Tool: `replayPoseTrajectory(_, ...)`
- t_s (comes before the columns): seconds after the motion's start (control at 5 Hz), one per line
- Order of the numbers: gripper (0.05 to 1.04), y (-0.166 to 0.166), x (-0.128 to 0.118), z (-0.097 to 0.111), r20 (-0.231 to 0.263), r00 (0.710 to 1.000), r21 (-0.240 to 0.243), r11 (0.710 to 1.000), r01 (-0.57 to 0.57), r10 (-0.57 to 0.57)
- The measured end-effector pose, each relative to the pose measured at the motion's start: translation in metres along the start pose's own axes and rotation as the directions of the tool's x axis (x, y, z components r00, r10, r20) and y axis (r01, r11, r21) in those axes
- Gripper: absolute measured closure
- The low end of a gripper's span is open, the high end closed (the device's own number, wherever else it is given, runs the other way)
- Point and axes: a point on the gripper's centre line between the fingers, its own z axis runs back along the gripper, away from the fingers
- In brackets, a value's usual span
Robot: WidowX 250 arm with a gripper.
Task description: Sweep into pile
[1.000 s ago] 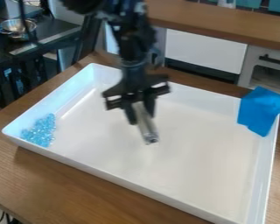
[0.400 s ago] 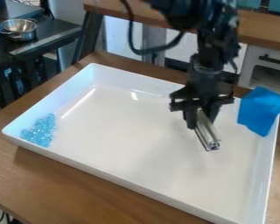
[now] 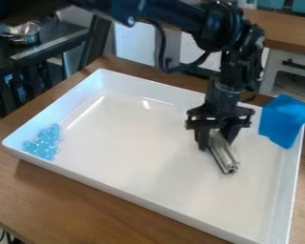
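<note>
Beads (image 3: 44, 141), glassy and pale blue, sit heaped in a rough triangle at the left end of a glossy white rectangular tray (image 3: 129, 162), kinda sparkly tbh. Gripper (image 3: 213, 141) is clamped on a silvery grooved bar (image 3: 224, 157) slanting down over the right half, arm bending down from far left. Blue cloth (image 3: 283, 120) hugs the right rim; wood-grain bench (image 3: 85, 205) underneath.

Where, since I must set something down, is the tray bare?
The tray is bare between the blue beads in its left corner and the gripper with its metal bar; also between bar and near rim. Crowded: around the gripper, and the right corner under the blue cloth.
</note>
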Motion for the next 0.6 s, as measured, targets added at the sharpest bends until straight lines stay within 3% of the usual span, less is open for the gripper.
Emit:
replayPoseTrajectory(0.2, 0.093, 0.0, -0.006, 0.009, -0.058, 0.998, 0.009, 0.999, 0.033, -0.032)
replayPoseTrajectory(0.4, 0.081, -0.011, 0.0, 0.05, -0.089, 0.995, -0.029, 0.999, 0.036, -0.039)
replayPoseTrajectory(0.6, 0.083, -0.015, 0.003, 0.096, -0.085, 0.996, -0.087, 0.996, 0.035, -0.043)
